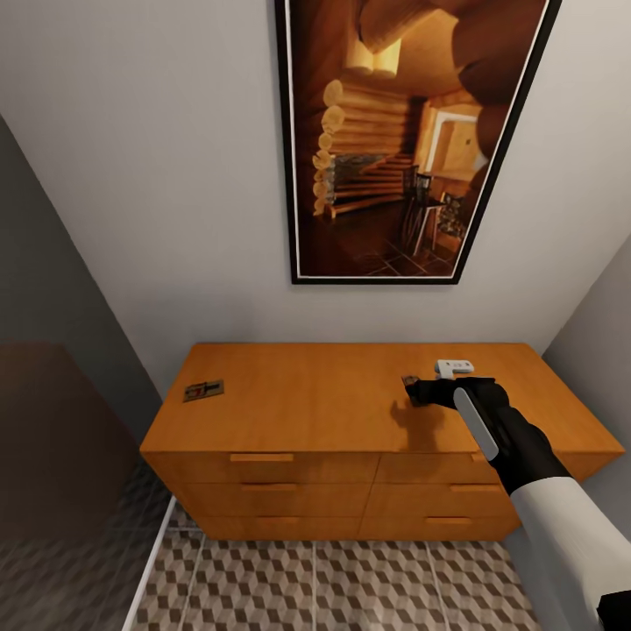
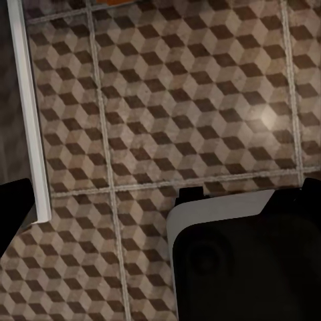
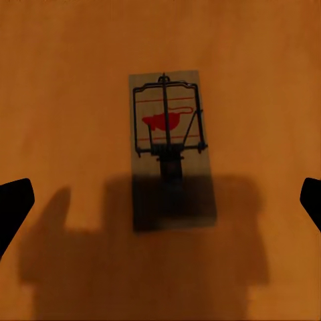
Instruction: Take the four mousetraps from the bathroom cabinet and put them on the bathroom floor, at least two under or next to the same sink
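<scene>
My right claw (image 1: 412, 390) hovers spread apart over a mousetrap (image 3: 171, 152) on the cabinet (image 1: 333, 412); left claw's state unclear.

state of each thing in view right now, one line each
right gripper: open, above a mousetrap, nothing held
mousetrap under the fingers: flat on the cabinet top, not gripped
left mousetrap: flat on the cabinet top, untouched
cabinet: visible drawers shut
bathroom floor: no trap seen on it

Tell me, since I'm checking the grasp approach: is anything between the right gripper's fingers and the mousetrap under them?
Nothing: in the right wrist view the mousetrap lies flat on bare cabinet top, with only shadow between it and the open right gripper.
</scene>
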Robot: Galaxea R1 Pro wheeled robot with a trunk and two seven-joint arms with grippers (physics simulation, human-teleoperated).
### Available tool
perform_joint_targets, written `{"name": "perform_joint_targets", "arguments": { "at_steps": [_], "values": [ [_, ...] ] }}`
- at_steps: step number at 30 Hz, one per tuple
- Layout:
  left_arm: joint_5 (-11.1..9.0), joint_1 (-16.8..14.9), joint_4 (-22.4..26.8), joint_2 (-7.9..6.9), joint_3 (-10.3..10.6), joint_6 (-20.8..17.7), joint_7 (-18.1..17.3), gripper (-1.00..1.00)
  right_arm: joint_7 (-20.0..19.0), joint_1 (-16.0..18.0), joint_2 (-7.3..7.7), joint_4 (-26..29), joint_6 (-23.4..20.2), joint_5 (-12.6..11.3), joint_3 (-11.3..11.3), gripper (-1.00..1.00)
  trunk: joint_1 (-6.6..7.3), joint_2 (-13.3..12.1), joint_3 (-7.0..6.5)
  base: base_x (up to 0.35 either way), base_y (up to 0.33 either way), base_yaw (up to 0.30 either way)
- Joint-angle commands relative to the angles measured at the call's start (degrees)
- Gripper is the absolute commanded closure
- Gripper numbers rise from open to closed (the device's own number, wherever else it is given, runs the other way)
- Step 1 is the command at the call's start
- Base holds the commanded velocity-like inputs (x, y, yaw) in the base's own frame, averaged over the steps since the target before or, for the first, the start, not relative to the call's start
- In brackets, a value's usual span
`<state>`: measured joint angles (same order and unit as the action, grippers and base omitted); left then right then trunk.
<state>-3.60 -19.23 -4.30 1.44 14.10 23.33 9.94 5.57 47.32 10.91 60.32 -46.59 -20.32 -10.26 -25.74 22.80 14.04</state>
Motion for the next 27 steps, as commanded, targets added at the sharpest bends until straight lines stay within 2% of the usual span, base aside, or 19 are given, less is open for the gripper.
{"name": "perform_joint_targets", "arguments": {
  "at_steps": [1,27],
  "values": [
    [-0.4,-0.1,-0.3,0.05,0.5,0.4,0.2,-1.00,0.6,0.1,0.08,0.1,-0.2,-0.6,-0.2,-1.00,-0.04,0.1,0.11,0.058,0.000,0.000],
    [-0.4,-0.1,-0.3,0.05,0.5,0.4,0.2,-1.00,0.4,0.1,0.08,0.1,0.2,-0.7,-0.3,-1.00,-0.04,0.1,0.11,0.007,0.000,0.000]
  ]
}}
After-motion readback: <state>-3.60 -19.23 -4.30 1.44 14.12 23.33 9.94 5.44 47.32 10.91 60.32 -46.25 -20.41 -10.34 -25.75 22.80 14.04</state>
